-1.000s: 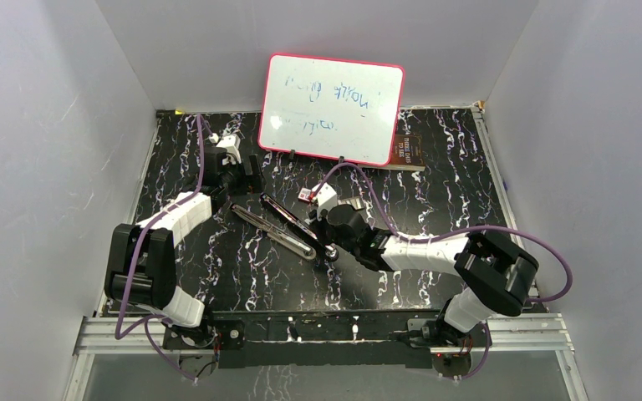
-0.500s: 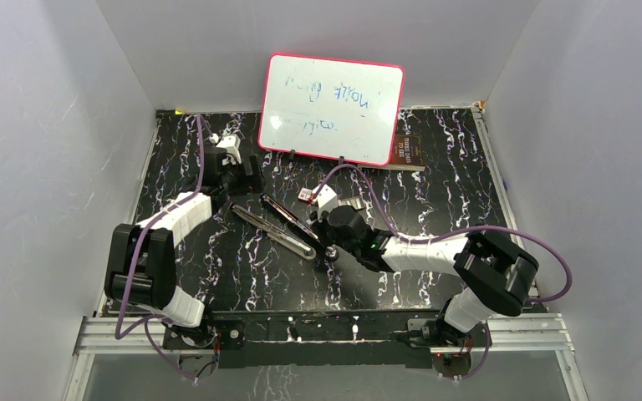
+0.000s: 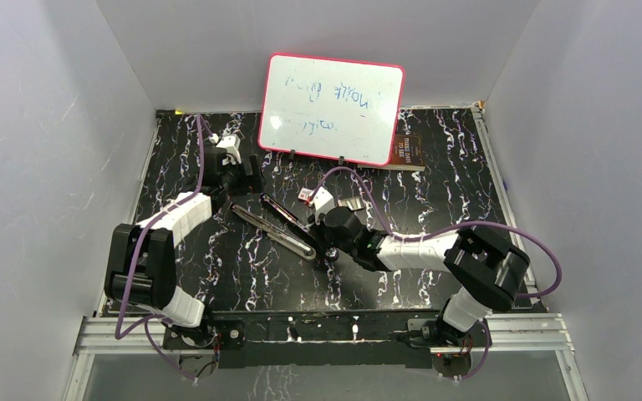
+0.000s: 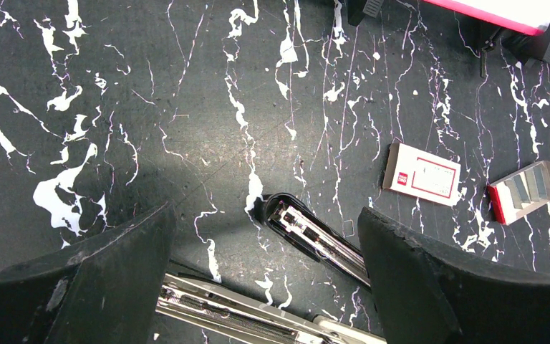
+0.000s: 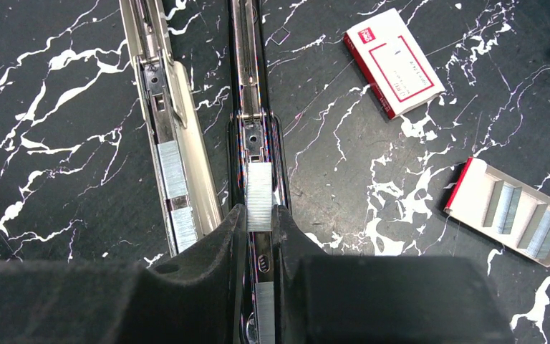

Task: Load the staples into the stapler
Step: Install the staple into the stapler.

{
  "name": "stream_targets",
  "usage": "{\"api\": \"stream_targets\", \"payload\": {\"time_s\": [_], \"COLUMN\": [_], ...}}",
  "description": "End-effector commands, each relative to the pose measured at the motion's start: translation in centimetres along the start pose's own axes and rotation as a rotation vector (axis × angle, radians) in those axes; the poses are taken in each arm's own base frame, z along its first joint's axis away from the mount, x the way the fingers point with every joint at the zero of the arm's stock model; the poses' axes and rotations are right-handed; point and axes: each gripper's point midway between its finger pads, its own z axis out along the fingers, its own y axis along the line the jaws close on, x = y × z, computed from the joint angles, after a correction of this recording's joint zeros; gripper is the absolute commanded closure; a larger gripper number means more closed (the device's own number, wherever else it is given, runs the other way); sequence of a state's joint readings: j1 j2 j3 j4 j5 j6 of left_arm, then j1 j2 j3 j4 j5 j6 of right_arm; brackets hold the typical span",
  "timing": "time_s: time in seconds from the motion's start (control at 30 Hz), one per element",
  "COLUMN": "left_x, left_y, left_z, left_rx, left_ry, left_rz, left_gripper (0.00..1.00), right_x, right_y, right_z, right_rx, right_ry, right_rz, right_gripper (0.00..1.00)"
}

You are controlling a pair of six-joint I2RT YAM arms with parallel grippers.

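Two staplers lie opened flat side by side in the middle of the table: a silvery one and a black one point(image 5: 247, 86). My right gripper point(image 5: 259, 215) is shut on a short strip of staples point(image 5: 259, 188) and holds it right over the black one. A second strip point(image 5: 263, 308) shows lower down between the fingers. Two more strips point(image 5: 172, 168) sit in the silvery rail. My left gripper point(image 4: 265, 211) hangs open over the ends of the two staplers, holding nothing.
A small white box with a red label point(image 5: 394, 61) and an open tray of spare strips point(image 5: 515, 211) lie to the right of the staplers. A pink-framed whiteboard point(image 3: 332, 109) stands at the back, with a brown book point(image 3: 405, 150) beside it.
My right gripper has come down slightly with the strip still in it. The left arm has not moved.
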State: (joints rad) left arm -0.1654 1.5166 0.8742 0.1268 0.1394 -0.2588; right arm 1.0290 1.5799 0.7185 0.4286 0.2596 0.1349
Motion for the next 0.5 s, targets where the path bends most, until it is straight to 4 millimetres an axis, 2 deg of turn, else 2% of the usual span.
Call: {"api": "stream_targets", "payload": {"time_s": [0.0, 0.47], "left_x": [-1.04, -1.04], "left_y": [-0.26, -0.27], "left_z": [-0.65, -0.63], "left_rx": [0.014, 0.014], "left_ry": [-0.036, -0.037], "left_rz": [-0.002, -0.001], "left_gripper": [0.04, 0.04], "right_x": [-2.24, -1.38], "right_y": [0.39, 0.65], "right_z": [0.33, 0.30], "right_rx": [0.003, -0.012], "right_ry": [-0.046, -0.014], "right_rz": [0.023, 0.025], "right_gripper": [1.00, 1.00]}}
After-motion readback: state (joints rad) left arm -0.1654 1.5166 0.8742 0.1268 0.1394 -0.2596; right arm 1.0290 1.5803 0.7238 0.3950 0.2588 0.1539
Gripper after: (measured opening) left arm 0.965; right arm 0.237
